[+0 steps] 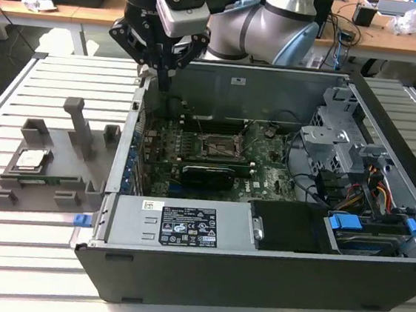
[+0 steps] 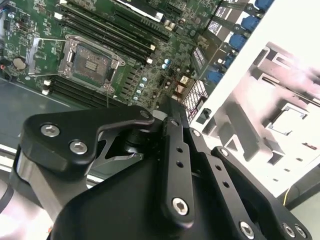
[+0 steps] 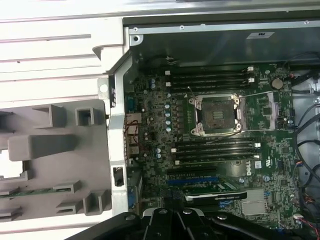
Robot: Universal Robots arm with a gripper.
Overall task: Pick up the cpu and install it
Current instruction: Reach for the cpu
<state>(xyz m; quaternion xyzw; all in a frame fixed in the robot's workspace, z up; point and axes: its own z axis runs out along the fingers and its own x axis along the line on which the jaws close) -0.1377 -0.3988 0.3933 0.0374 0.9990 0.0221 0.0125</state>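
One cpu lies flat in the grey holder, at the exterior view's left of the computer case.
Silvery-grey square top, thin pale rim, its print too small to read; the gripper hangs over the case's edge, well apart from it, fingers together and empty.

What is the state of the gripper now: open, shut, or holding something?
Gripper: shut, holding nothing; the cpu lies on the grey holder.
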